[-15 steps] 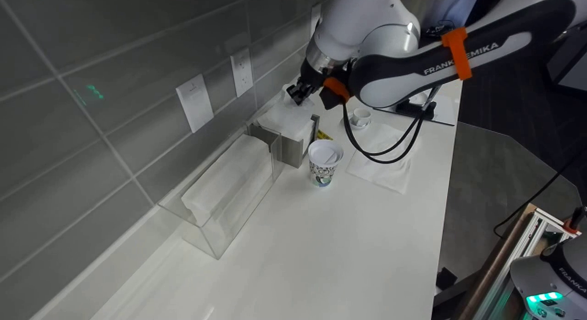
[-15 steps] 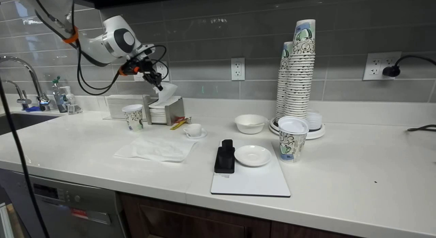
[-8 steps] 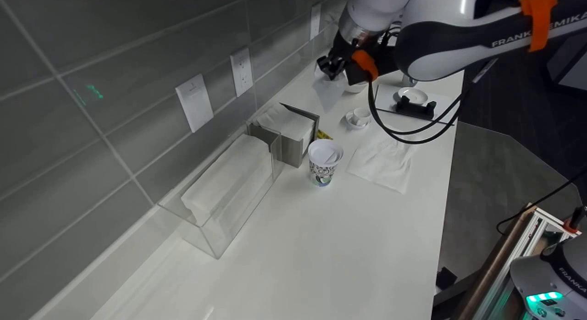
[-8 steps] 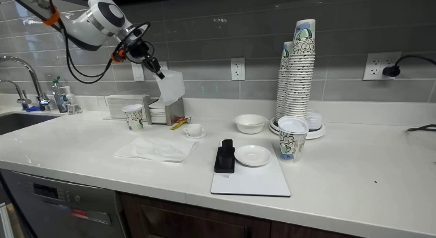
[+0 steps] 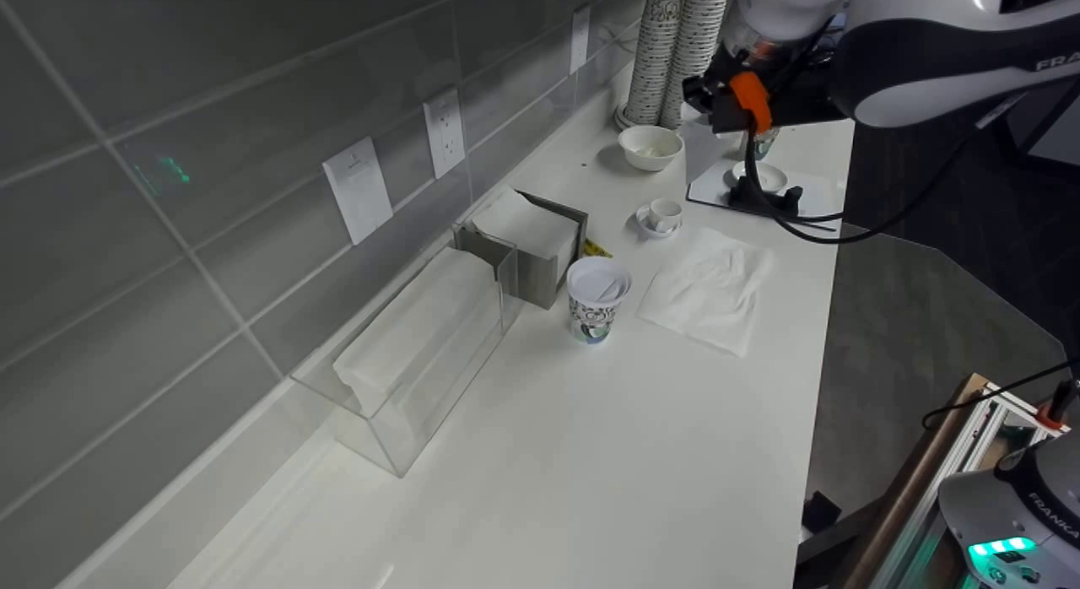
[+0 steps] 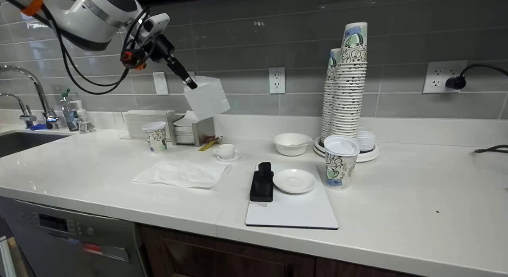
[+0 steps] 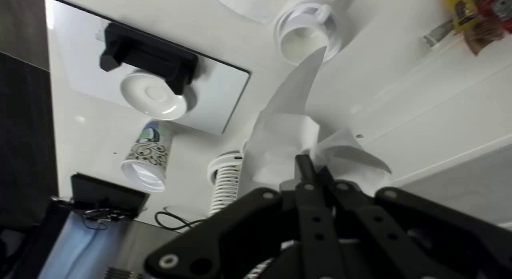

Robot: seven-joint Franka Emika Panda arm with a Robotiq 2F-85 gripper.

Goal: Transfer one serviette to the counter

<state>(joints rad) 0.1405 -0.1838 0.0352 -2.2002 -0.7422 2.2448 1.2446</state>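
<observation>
From the left in an exterior view, you have the patterned paper cup (image 6: 156,138) standing on the counter (image 6: 79,168), then a creased white sheet (image 6: 181,174) lying near it. Next, up in the air, is your gripper (image 6: 191,84), closed and pinching the serviette (image 6: 209,99) by its upper part. The serviette hangs from it, down and to the right, above the counter and apart from it. Farther right, the white bowl (image 6: 291,147) rests on the counter near the stacked cups (image 6: 351,94).

My arm (image 5: 907,2) is white with black panels (image 5: 894,57), pale "FRA" lettering (image 5: 1056,62), orange straps (image 5: 751,99) and looping black cables (image 6: 97,93); grey screw heads (image 7: 268,195) stud my black two-finger gripper (image 7: 315,166).
</observation>
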